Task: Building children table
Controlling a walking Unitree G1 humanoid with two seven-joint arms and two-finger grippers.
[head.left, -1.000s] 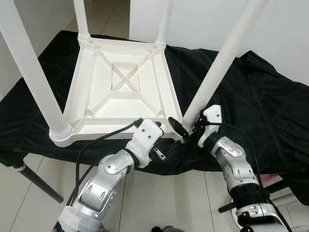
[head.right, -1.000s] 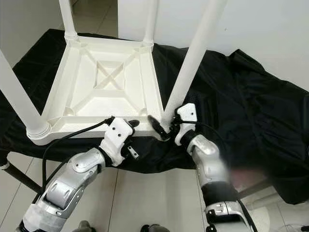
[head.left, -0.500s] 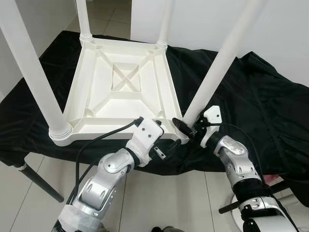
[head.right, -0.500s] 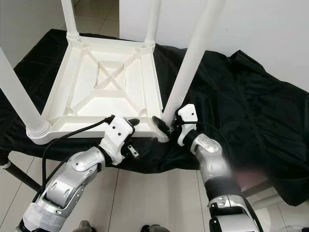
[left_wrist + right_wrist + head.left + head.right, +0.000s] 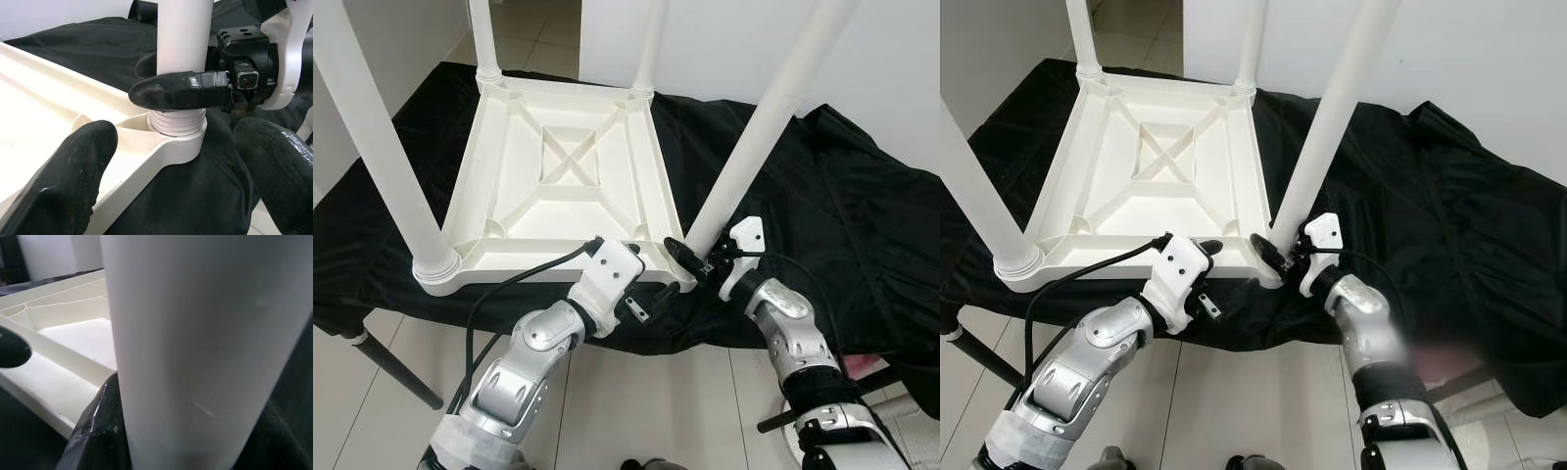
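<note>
Four white legs stand up from a white plastic table point(image 5: 558, 176) that lies upside down on a black cloth point(image 5: 822, 196), which covers a stand with dark metal legs over a pale tiled floor point(image 5: 636, 392). From left to right: the near left leg point(image 5: 386, 147) rises from its corner collar; the ribbed underside of the top, with a square and a cross moulded at its middle, fills the space between the legs; the near right leg point(image 5: 759, 127) leans slightly and sits in the near right corner socket. The left gripper point(image 5: 641, 294) is at the near edge of the tabletop, just beside that socket, its fingers spread apart with one finger point(image 5: 73, 171) over the rim and nothing between them. The right gripper point(image 5: 690, 259) is closed around the base of the near right leg, one black finger point(image 5: 181, 90) lying across the post just above the threaded collar. No brand, label or writing can be read on the table, the cloth or the arms.
</note>
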